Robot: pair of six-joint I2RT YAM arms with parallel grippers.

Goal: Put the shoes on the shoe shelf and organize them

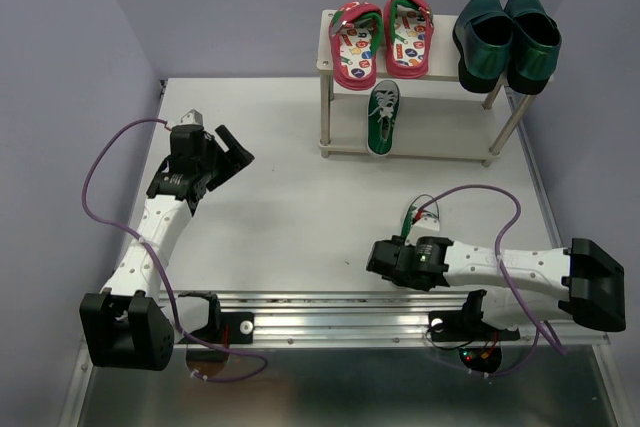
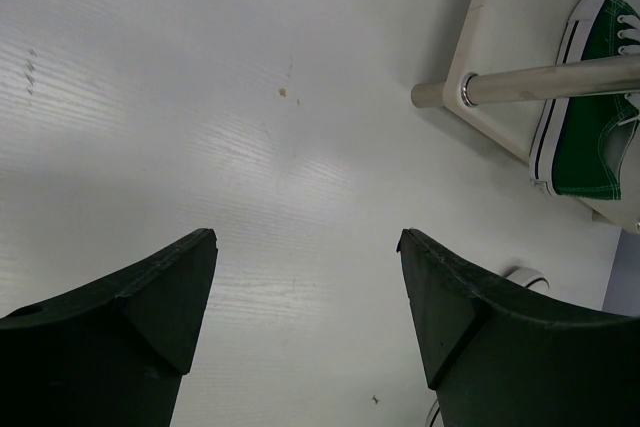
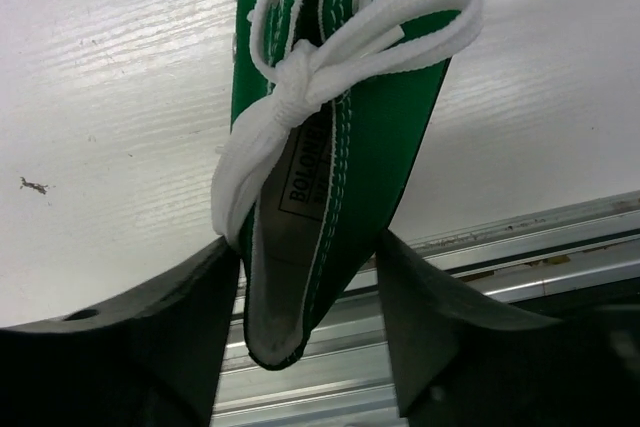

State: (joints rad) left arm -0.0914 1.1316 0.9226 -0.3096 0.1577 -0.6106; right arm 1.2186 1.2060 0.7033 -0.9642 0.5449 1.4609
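A white table stands between pale lavender walls. In the top view the small two-tier shoe shelf of pale whitish wood stands at the upper centre-right. On its top board, a pair of red flip-flops with green straps and patterned insoles lies at the left. A pair of shiny dark teal loafers sits just beside them at the right. A green canvas sneaker with white laces rests on the lower board, under the flip-flops. At the left of the frame the left gripper hangs over bare table with its black fingers parted. The right gripper lies low at the lower centre, near the metal rail. Whether it is open or closed cannot be told from here.

In the left wrist view the two dark fingers stand wide apart with only table between them. The shelf's leg and the sneaker on the lower board fill the upper right corner.

In the right wrist view the right gripper's fingers press either side of a second green sneaker. They clamp it at its opening. Its white bow sits at the upper centre, and the rail crosses the lower right.
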